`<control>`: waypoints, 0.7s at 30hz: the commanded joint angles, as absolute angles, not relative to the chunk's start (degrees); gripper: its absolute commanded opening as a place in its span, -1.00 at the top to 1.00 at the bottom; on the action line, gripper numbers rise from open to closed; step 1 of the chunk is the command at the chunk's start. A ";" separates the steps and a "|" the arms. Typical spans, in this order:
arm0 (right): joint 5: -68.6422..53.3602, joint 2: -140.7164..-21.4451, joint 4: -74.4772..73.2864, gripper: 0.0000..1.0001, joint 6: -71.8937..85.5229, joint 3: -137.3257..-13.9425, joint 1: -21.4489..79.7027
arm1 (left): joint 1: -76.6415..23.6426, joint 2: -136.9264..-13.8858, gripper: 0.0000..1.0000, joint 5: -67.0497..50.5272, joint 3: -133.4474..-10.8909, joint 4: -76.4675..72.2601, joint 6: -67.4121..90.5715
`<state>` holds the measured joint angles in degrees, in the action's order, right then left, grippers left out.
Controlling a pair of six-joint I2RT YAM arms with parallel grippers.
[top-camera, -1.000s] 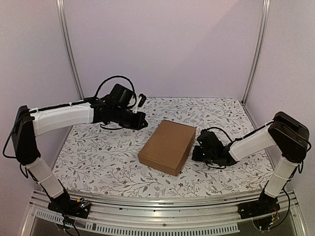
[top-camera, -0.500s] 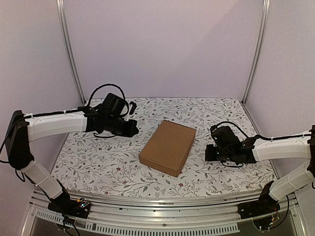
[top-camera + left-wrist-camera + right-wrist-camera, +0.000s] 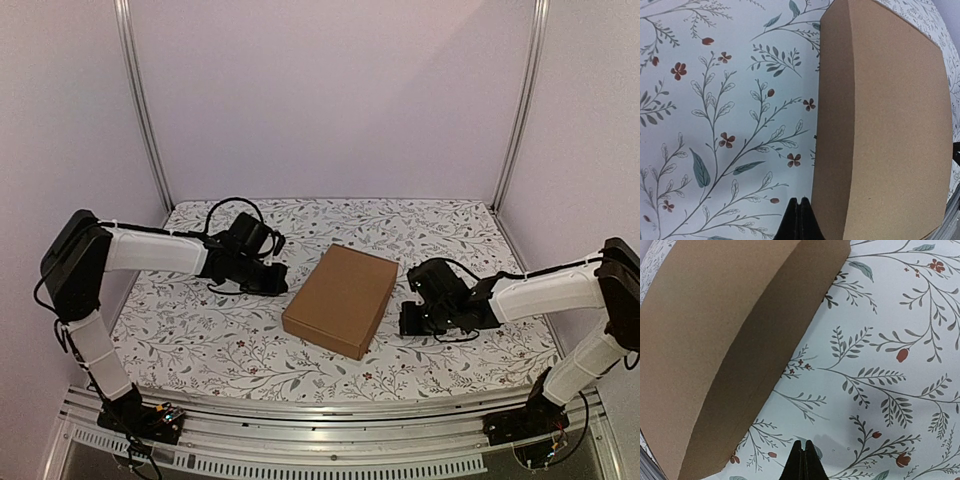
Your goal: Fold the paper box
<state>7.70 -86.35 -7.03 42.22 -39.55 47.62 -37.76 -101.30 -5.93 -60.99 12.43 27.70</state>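
Top view: light was soft and even, from overhead, with a lilac cast on the walls (image 3: 330,100); the picture was a little soft and grainy. The paper box (image 3: 340,299) threw only a thin, diffuse shadow on the worktop (image 3: 200,330) along its near edges.

Wrist views: brighter, floral print sharp. Wide-lens bowing curved the box's straight edges. In the right wrist view, its side wall lay in shade. The left hand (image 3: 799,222) and right hand (image 3: 802,460) showed as dark, featureless silhouettes.
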 commanded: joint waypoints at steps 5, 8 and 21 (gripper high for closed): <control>5.01 -94.27 -4.97 1.00 43.83 -47.32 48.16 | -37.26 -105.54 1.00 -12.59 -61.26 10.45 28.63; 4.69 -96.41 -5.01 1.00 42.85 -49.70 48.12 | -37.27 -105.15 1.00 -13.23 -59.83 9.53 29.03; 0.66 -107.33 -7.07 1.00 38.01 -62.81 48.11 | -39.06 -103.78 1.00 -14.89 -55.28 5.22 32.15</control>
<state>4.19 -104.22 -7.11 40.66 -58.74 47.44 -37.87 -105.10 -13.10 -56.25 8.34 30.96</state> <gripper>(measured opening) 0.003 0.005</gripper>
